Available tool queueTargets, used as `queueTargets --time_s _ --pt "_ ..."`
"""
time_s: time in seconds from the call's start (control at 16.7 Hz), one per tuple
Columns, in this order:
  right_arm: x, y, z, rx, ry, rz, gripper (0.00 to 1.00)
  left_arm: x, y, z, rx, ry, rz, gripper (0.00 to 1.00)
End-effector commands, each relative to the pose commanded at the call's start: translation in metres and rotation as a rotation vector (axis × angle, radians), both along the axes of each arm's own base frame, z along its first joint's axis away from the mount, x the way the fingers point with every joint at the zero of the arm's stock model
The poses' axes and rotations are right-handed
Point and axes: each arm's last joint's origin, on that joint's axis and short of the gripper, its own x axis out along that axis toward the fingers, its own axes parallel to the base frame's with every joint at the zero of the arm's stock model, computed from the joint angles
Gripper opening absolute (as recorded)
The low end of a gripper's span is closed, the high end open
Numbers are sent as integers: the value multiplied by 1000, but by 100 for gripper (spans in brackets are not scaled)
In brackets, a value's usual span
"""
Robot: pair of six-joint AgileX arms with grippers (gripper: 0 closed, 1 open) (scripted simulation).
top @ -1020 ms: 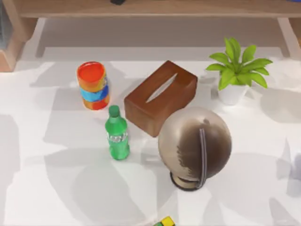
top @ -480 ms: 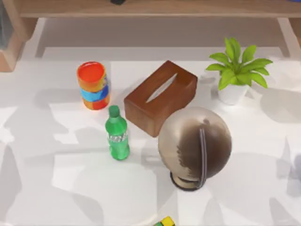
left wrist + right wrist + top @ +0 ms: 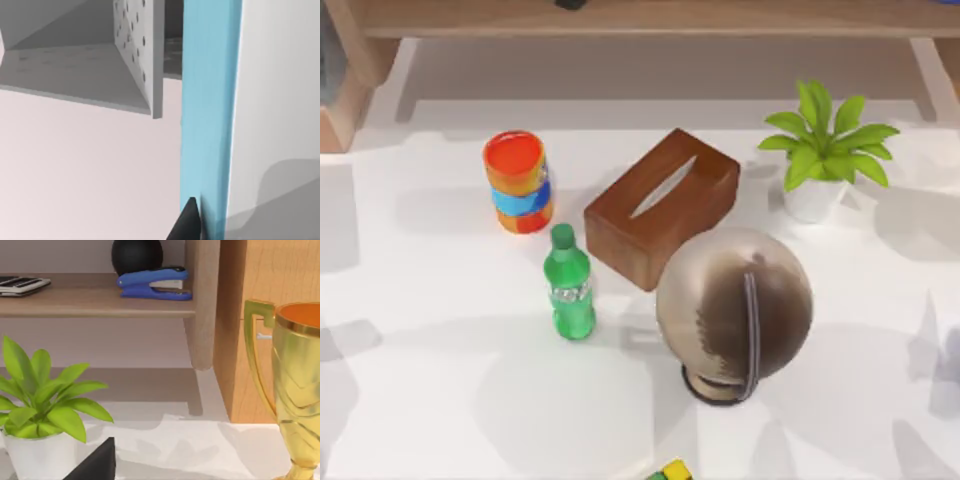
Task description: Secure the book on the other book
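Blue, a book's edge (image 3: 207, 110) ran lengthwise just past the left jaws' dark tip (image 3: 190, 222), seemingly touching; I could not tell whether they gripped it. The right jaws (image 3: 95, 462), state unclear, faced the plant (image 3: 42, 400) and trophy (image 3: 295, 385).

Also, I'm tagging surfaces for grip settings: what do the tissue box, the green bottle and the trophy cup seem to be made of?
Tissue box: looks like dark brown wood, matte, with flat faces and a slit on top. Green bottle: probably translucent plastic, glossy, with a green cap and a pale label band. Trophy cup: seems to be gold-coloured polished metal, judging by its bright highlights and sheen.
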Motion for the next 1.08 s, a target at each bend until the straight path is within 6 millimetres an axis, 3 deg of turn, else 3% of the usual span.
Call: queueTargets --time_s 0.24,0.42,1.08 --pt "0 0 0 0 0 0 100 -18 -15 -60 -6 159 -74 0" --pt "0 0 0 0 0 0 100 -26 -25 -85 -16 227 -116 0" --pt "0 0 0 0 0 0 100 -22 -27 -90 -17 235 -123 0"
